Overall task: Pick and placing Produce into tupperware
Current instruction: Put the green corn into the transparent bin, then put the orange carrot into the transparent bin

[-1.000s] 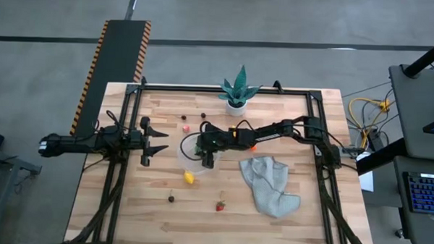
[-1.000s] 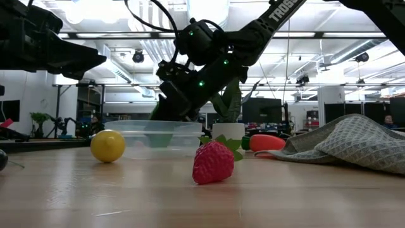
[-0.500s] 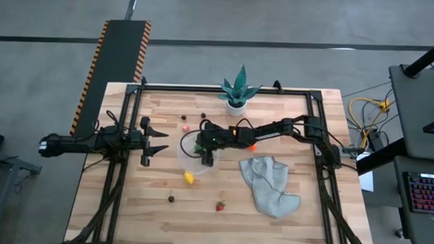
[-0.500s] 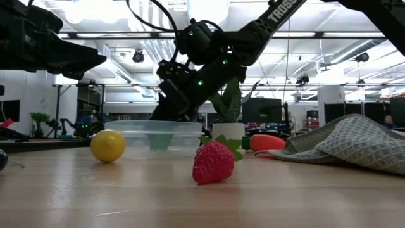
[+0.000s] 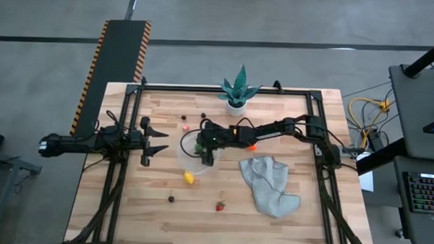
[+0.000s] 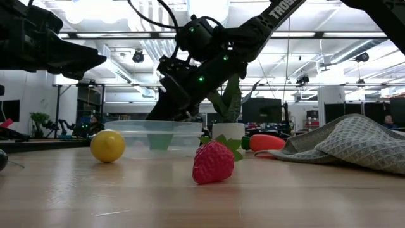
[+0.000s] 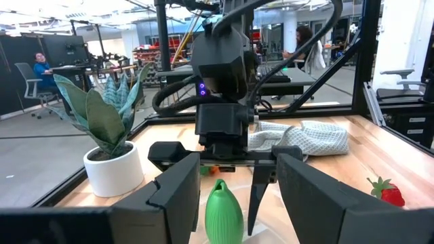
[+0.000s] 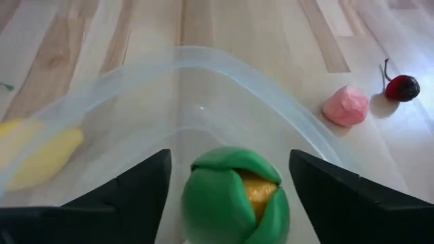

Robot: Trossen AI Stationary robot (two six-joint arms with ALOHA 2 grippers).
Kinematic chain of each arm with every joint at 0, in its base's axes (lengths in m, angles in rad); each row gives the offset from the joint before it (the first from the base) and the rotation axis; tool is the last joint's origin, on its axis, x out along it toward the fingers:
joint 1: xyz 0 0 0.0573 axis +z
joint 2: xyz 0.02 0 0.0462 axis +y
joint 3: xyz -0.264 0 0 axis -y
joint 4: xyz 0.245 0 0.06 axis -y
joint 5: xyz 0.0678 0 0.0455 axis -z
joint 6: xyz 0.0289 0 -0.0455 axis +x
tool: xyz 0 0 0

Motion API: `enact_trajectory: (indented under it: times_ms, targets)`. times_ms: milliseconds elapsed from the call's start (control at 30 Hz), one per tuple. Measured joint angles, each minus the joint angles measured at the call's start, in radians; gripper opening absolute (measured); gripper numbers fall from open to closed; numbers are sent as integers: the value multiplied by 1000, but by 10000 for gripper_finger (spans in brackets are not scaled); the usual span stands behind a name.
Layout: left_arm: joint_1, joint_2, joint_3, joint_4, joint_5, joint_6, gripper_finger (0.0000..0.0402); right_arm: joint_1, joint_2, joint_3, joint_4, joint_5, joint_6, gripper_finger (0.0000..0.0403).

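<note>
The tupperware [image 5: 195, 154] [image 6: 154, 136] is a round clear container standing on the table's middle. My right gripper [image 5: 207, 155] [image 8: 229, 196] hangs over it, open, pointing down into it. A green piece of produce with a yellow core [image 8: 234, 196] [image 7: 224, 210] lies on the container's floor between the spread fingers, apart from both. More produce lies on the wood: a lemon [image 5: 189, 178] [image 6: 107, 145], a strawberry [image 5: 220, 205] [image 6: 213, 162], a dark piece [image 5: 171, 199], a pink piece [image 8: 346, 106], a cherry [image 8: 402, 88] and an orange piece [image 6: 267, 142]. My left gripper [image 5: 157, 140] waits open at the table's left side.
A spiky green plant in a white pot [image 5: 238, 90] stands at the far edge, behind the container. A crumpled grey cloth [image 5: 269, 183] [image 6: 342, 142] lies right of the container. Black frame rails [image 5: 121, 176] run along the table's left and right sides.
My right gripper has risen a little above the tupperware, staying over the same spot. The produce on the table and the left arm have kept still.
</note>
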Motion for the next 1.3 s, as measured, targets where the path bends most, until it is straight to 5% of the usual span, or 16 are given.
enact_trajectory:
  times_ms: [467, 900, 1300]
  targets:
    - [0, 0, 0, -2, 0, 0, 183, 0, -115, -1, -13, 28, -50, 327]
    - [0, -1, 0, 1, -1, 1, 183, -2, -484, -41, -272, 181, -138, 326]
    - [0, 0, 0, 0, -1, 2, 183, -2, -738, -271, -439, 310, 11, 325]
